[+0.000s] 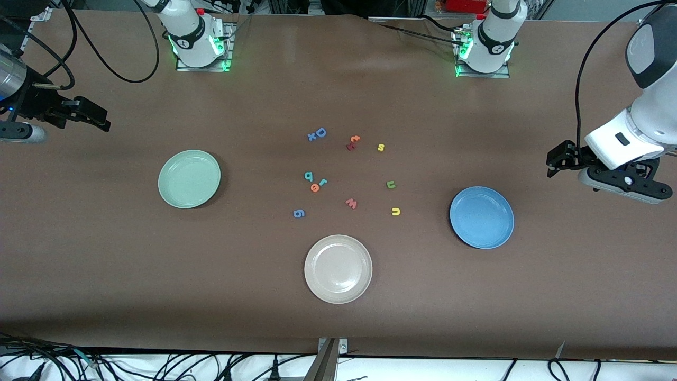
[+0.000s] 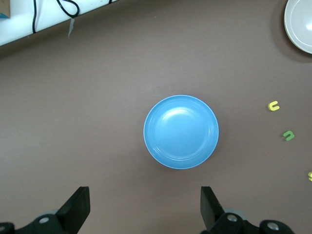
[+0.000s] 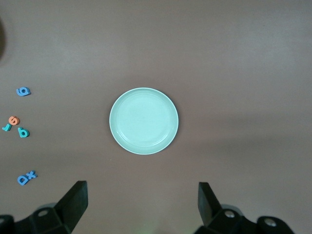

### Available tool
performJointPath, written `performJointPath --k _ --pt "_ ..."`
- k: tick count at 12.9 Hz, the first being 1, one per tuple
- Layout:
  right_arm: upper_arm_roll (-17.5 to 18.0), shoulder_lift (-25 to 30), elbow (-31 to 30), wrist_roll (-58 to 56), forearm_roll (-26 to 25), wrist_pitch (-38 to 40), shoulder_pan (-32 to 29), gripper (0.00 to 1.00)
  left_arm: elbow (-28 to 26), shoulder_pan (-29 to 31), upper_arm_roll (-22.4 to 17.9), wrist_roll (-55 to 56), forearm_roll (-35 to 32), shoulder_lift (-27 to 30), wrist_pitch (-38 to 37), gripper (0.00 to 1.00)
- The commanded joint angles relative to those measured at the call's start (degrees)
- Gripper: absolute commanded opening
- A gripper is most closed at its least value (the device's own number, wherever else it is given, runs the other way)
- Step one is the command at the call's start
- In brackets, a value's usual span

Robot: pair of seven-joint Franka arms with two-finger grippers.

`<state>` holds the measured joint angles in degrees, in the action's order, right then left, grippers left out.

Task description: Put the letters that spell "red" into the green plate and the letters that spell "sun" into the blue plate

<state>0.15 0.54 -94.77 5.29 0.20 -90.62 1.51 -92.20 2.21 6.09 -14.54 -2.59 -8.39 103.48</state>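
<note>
Flanking clustered letters, green plate [image 1: 189, 179] and blue plate [image 1: 481, 217], well apart.

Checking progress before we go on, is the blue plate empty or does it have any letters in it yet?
Empty. The blue plate shows only bare blue surface; the yellow s, green u and yellow n lie on the table beside it.

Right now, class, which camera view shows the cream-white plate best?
The front view: the whole cream-white plate shows there, round and empty, nearer the front camera than the letters. The left wrist view catches only part of its rim at the picture's edge. The right wrist view does not show it.
</note>
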Motion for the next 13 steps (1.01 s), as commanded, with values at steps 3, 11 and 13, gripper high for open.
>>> performJointPath --k 3,11,13 --pt "0.4 0.3 0.4 0.2 -0.3 0.6 -0.5 1.0 1.6 0.2 -0.3 0.4 1.5 0.2 -2.0 1.0" --pt "0.4 0.3 0.5 0.2 -0.3 0.6 -0.5 1.0 1.6 0.0 -0.2 0.6 1.5 0.2 -3.2 1.0" --pt "0.4 0.3 0.4 0.2 -0.3 0.7 -0.5 1.0 1.6 -0.2 -0.2 0.7 1.5 0.2 -3.3 1.0"
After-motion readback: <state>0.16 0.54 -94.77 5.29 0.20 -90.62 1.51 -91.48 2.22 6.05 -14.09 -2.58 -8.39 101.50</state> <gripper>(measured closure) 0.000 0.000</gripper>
